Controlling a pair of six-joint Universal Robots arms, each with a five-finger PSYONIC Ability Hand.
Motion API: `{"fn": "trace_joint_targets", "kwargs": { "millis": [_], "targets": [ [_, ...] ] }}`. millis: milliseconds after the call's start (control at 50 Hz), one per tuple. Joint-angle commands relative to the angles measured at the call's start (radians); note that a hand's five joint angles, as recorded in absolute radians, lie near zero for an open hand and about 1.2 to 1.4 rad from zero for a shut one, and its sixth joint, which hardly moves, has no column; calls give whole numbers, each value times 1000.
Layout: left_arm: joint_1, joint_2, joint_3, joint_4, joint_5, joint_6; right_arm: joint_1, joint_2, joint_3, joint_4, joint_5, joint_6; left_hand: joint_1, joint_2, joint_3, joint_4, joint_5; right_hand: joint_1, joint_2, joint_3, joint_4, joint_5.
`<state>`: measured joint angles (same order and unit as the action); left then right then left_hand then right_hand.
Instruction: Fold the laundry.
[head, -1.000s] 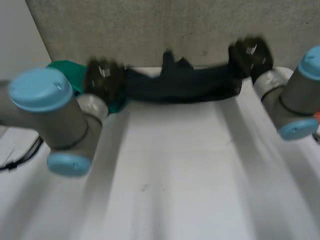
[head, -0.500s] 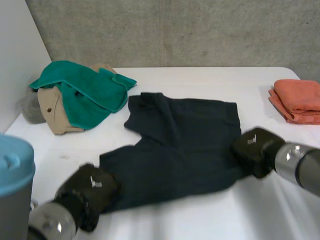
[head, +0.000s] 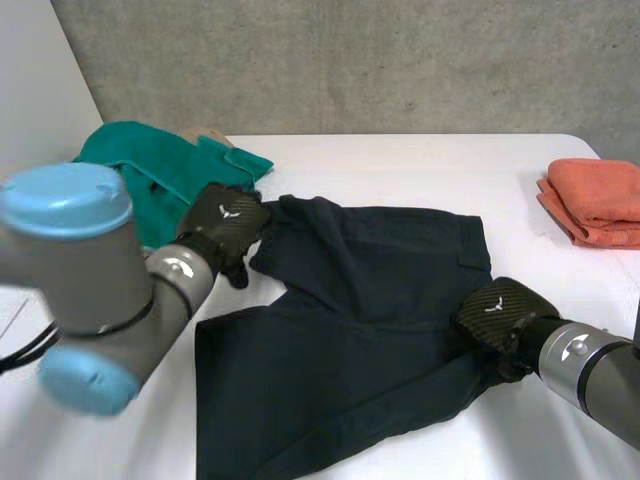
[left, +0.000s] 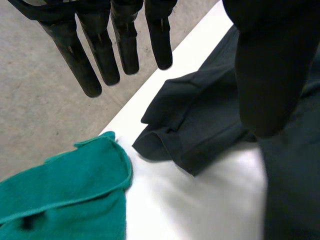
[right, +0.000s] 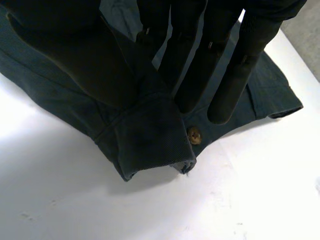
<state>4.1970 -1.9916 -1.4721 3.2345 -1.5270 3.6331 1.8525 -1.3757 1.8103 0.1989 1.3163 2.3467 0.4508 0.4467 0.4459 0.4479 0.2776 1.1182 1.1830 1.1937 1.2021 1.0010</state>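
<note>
At 4 o'clock the right hand (head: 497, 312) is pinching the waistband of the dark shorts (head: 370, 290) beside the button (right: 194, 135), thumb against straight fingers. The shorts are lying rumpled across mid-table (head: 400, 160). At 10 o'clock the left hand (head: 222, 222) is hovering by a leg hem, fingers straight, gripping nothing. Judgement: spreading is underway; the left hand needs a hold on that hem next.
</note>
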Motion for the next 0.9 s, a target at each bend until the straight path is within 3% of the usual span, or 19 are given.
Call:
{"fn": "trace_joint_targets", "kwargs": {
  "millis": [20,200,280,340,360,380,400,500,520,600,900],
  "targets": [
    [67,-271,228,-21,96,-1,2,14,9,-47,3,-1,109,113,114,112,108,278,213,203,194,221],
    [75,-437,378,-62,111,-4,-4,40,11,-72,1,-1,118,122,123,121,117,278,213,203,194,221],
    [75,-477,415,-61,148,-5,-4,49,11,-79,3,-1,241,245,246,244,239,278,213,203,194,221],
    [75,-503,438,-59,165,-5,-6,58,11,-81,1,-1,496,500,500,499,494,278,213,203,194,221],
    [75,-512,449,-56,163,-5,-6,58,11,-81,3,-1,793,797,798,796,792,278,213,203,194,221],
    [75,-513,453,-55,162,-5,-6,58,11,-79,3,-1,944,948,949,947,943,278,213,203,194,221],
    [75,-515,460,-50,156,-5,-6,58,12,-81,3,-1,945,950,950,948,944,278,213,203,194,221],
    [72,-509,458,-13,13,-5,-7,58,15,-81,3,-1,945,950,950,948,944,278,213,203,194,221],
    [69,-501,451,-3,-61,-2,-7,58,15,-82,3,-1,945,950,950,948,944,278,213,203,194,221],
    [63,-477,409,-2,-206,7,1,58,15,-85,5,-1,945,950,950,948,944,278,213,203,194,221],
    [43,-395,303,-7,-252,7,2,63,11,-90,5,65,945,950,950,948,944,278,213,203,194,221]
  ]
}}
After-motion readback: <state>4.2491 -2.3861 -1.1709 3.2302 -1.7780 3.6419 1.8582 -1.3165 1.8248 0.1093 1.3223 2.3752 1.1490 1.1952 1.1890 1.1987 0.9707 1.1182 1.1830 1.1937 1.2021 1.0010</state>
